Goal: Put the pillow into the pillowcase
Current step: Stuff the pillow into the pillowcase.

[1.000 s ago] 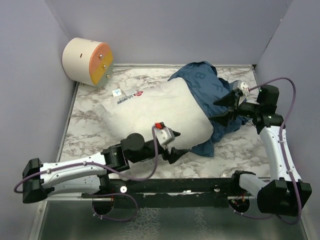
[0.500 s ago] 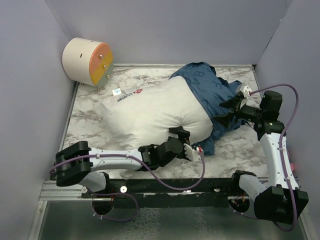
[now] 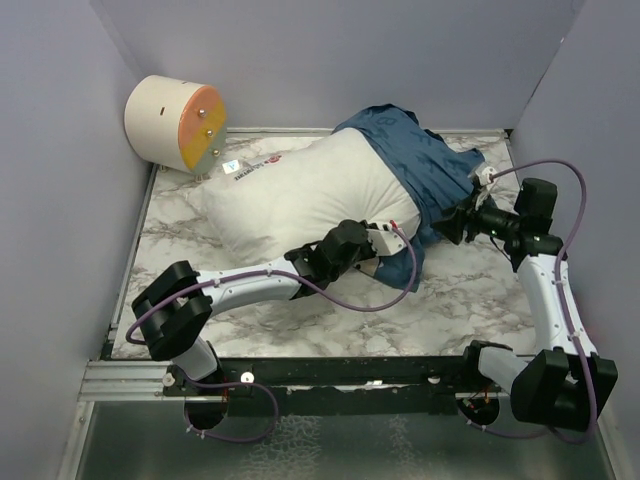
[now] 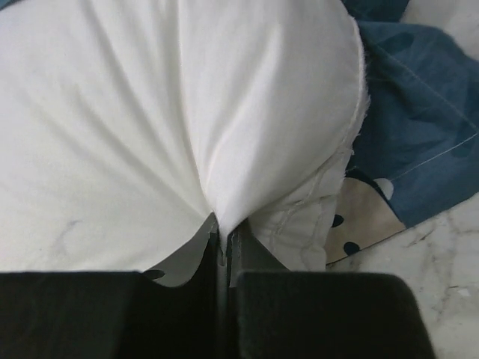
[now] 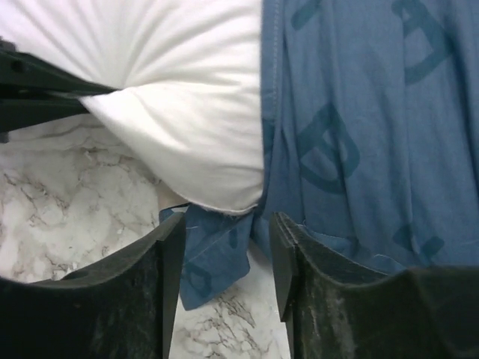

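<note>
The plump white pillow (image 3: 300, 195) lies across the marble table, its right end inside the blue pillowcase (image 3: 415, 160). My left gripper (image 3: 388, 238) is at the pillow's near right corner, shut on a pinch of white pillow fabric (image 4: 217, 209). In the left wrist view the pillowcase (image 4: 419, 112) lies just right of that corner. My right gripper (image 3: 452, 222) is at the pillowcase's right side. Its jaws stand apart and empty, with a flap of blue cloth (image 5: 217, 254) beyond them, below the pillow (image 5: 172, 90) and the pillowcase (image 5: 359, 112).
A cream cylinder with an orange face (image 3: 172, 122) lies at the back left corner. Purple walls close in the table on three sides. The black frame rail (image 3: 340, 372) runs along the near edge.
My left arm swung right and forward to the pillow's near right corner and shut on it. The pillow shifted back together with the pillowcase. My right jaws narrowed.
</note>
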`<state>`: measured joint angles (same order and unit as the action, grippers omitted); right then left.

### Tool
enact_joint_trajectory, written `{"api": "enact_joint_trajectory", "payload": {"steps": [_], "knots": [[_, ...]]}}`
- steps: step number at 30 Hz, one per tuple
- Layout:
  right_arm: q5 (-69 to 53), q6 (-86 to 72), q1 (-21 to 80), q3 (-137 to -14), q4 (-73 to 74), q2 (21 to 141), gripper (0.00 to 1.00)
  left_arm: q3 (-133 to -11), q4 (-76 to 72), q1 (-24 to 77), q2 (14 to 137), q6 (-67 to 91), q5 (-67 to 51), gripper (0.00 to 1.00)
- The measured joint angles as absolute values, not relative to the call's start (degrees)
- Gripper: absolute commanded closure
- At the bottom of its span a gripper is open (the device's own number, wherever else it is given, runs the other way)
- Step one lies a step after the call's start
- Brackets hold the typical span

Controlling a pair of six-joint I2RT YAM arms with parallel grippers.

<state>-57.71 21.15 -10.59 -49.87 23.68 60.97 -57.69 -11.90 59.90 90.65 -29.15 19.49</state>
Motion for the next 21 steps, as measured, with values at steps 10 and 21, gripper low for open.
{"api": "enact_joint_trajectory", "payload": {"steps": [10,21], "knots": [[-41.2,17.1,-0.6,-49.8,18.0,69.8,0.53,-58.3,-9.8,59.0,90.5,-19.4,7.6,1.0],[-25.9,16.7,3.0,-49.7,15.1,71.6,0.62,-58.3,-9.9,58.5,90.1,-14.2,4.2,1.0]]}}
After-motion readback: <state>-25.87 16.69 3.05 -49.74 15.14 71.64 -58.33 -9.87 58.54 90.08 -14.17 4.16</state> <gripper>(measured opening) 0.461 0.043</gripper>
